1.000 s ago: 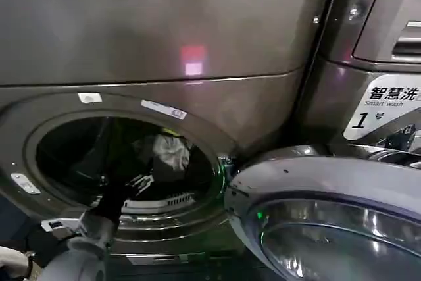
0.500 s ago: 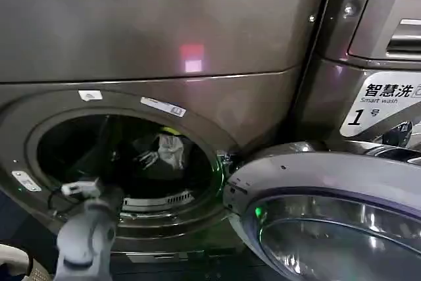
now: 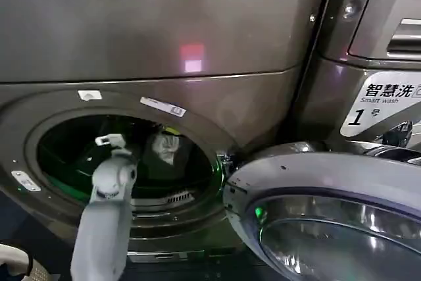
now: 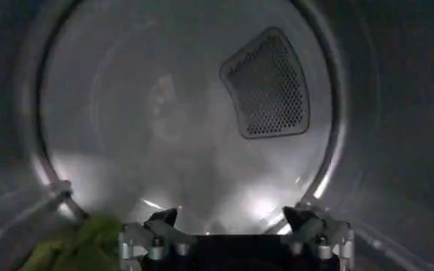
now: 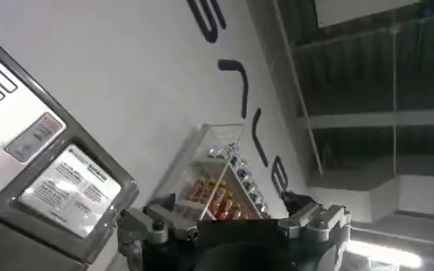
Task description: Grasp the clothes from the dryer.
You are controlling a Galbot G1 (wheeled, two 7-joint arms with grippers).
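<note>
Left gripper (image 4: 235, 234) inside the dryer (image 3: 197, 44), jaws wide open and empty.
The clothes (image 3: 164, 148) lie deeper in the drum, probably the yellow-green heap beside the jaws; reach lower onto the fabric before closing. Right gripper (image 5: 231, 221) idles outside, empty.

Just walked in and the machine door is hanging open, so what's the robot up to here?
The robot is reaching its left arm into the open dryer to fetch the clothes, a pale garment with some yellow-green fabric lying in the drum. The left gripper is inside the drum with its fingers spread apart and nothing between them; yellow-green cloth lies just beside it. The dryer's round door is swung open to the right. The right gripper is parked away from the dryer, open and empty.
</note>
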